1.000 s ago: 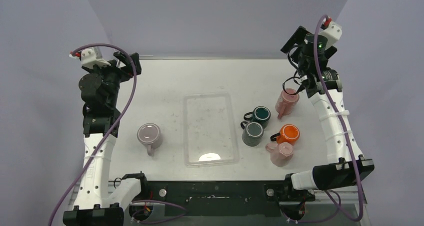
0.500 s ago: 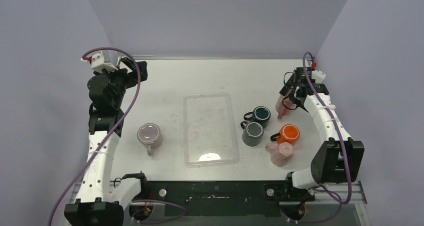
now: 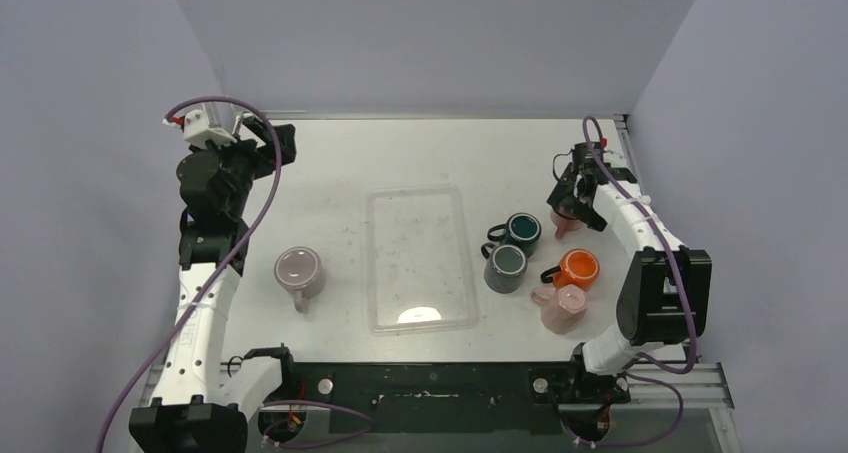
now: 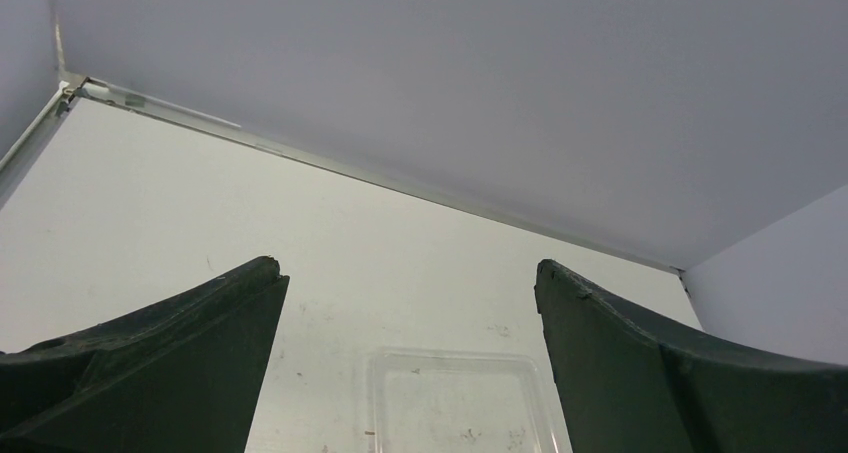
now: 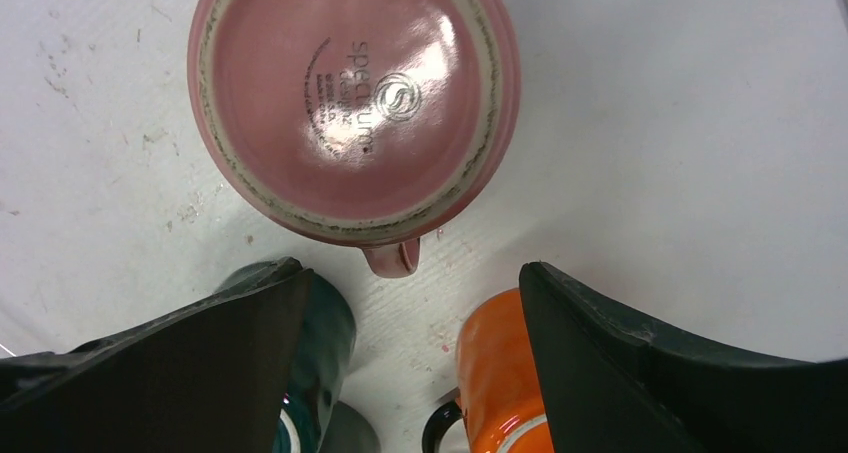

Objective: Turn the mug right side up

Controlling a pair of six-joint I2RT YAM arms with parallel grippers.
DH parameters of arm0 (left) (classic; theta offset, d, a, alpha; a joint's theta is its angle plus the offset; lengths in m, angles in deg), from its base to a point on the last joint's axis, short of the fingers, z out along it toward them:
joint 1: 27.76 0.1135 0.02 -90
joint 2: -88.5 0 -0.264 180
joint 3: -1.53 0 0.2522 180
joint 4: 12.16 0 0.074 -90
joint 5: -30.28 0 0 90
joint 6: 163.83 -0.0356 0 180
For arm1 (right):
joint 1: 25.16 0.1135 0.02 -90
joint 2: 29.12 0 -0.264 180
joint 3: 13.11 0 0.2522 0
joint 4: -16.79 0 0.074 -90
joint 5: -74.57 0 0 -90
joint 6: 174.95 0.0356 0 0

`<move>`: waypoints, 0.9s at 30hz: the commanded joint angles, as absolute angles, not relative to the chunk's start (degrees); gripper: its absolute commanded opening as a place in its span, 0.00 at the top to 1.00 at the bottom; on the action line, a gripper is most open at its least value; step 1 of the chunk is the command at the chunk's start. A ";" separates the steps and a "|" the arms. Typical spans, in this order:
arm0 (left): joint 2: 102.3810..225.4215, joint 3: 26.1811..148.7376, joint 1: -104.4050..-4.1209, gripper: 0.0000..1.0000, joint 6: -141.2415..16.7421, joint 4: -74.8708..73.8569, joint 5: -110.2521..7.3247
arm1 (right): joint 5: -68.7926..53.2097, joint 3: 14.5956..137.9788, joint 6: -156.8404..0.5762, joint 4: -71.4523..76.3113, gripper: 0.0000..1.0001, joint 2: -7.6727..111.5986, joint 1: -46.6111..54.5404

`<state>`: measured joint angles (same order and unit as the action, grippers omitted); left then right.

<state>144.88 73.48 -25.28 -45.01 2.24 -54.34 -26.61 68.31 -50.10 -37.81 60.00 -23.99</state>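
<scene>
Upside-down pink ceramic mug (image 5: 355, 103) seen base-up on desk (image 5: 680, 173), just ahead of right tool (image 5: 408, 283). Jaws parted, nothing gripped. Risk: dark teal mug (image 5: 330, 358) and orange mug (image 5: 495, 373), beside the fingers, could be knocked. Handle could be pinched and mug toppled.

White links (image 3: 200, 313), black joints (image 3: 210, 178), purple cables (image 3: 215, 98), fingers (image 4: 150, 373) perhaps dark green

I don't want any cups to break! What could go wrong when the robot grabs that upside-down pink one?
The open right gripper hovers over the pink mug, near its small handle; a pinch there might slip as the mug flips. The teal mug and orange mug stand close, so the turning mug or a finger could bump them.
</scene>
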 commanded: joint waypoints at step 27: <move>144.72 72.80 -25.11 0.04 -44.10 -1.45 -55.64 | -34.31 68.83 -53.77 -29.39 0.74 68.11 -21.56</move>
